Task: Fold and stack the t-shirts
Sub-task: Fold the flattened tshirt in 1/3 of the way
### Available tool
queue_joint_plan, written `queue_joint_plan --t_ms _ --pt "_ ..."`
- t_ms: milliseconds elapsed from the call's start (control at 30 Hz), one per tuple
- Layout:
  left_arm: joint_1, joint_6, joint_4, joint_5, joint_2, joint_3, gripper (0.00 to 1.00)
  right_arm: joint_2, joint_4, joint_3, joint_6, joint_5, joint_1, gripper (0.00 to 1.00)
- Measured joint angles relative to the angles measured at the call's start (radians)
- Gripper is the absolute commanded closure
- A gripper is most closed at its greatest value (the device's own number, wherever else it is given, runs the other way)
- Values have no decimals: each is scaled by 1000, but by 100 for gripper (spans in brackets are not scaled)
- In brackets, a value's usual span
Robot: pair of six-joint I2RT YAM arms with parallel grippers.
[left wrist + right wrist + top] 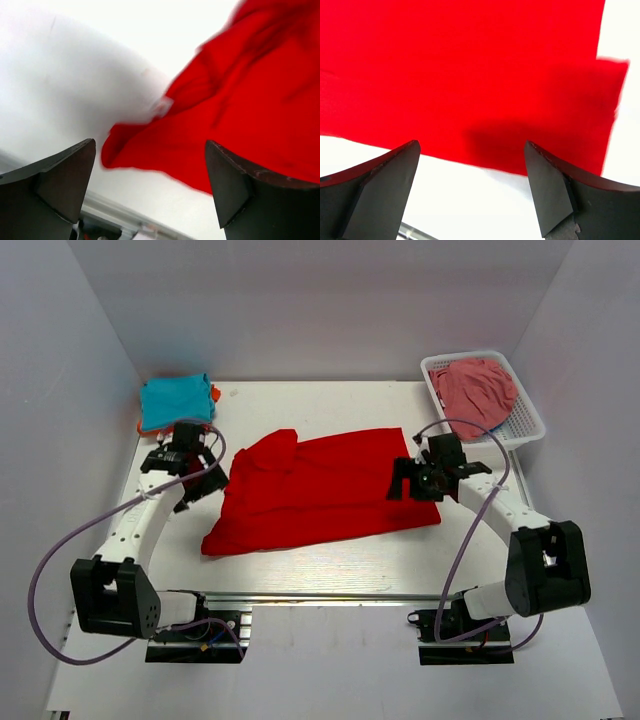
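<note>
White tabletop (325, 568), plain pale grey walls (300, 300) on three sides; soft, even light, faint shadows

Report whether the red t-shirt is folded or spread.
Partly folded: the red t-shirt lies as a broad strip on the table, one layer overlapping another in the right wrist view.

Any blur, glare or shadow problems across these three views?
Left wrist: red t-shirt smeared with blur, background washed out white. Right wrist: cloth mostly sharp, one dark shadow near its lower edge. Top external: evenly lit, in focus.
</note>
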Motion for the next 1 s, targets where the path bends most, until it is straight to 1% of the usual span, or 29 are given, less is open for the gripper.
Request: queue_joint_plan --t_ms 100,167,300,367,433,500,600,733,767,833,867,1000 --pt "-15 72 74 29 42 78 0 -24 23 43 -7 3 0 10" --pt "-41 127 113 57 113 145 0 -27 44 70 -8 12 0 10" --pt "-151 216 168 73 337 311 0 -13 84 106 -7 11 0 10" --pt "-216 257 189 73 441 364 0 7 91 120 -8 13 0 10" --pt "-273 297 198 85 518 388 0 31 94 126 -8 17 0 10" --pt "-321 329 196 107 556 382 0 56 92 126 -8 23 0 10" --pt "-345 336 209 133 523 309 0 89 82 126 -12 31 0 10" --pt "-318 317 228 156 360 107 0 106 78 126 -18 31 0 10" --pt "-311 307 230 158 318 69 3 107 79 126 -18 29 0 10" --pt "-299 284 231 157 263 29 4 111 79 126 -18 26 0 10" --pt "-298 274 231 156 253 23 8 111 79 126 -18 23 0 10" --pt "-299 247 259 163 255 6 16 111 79 126 -19 19 1 10"
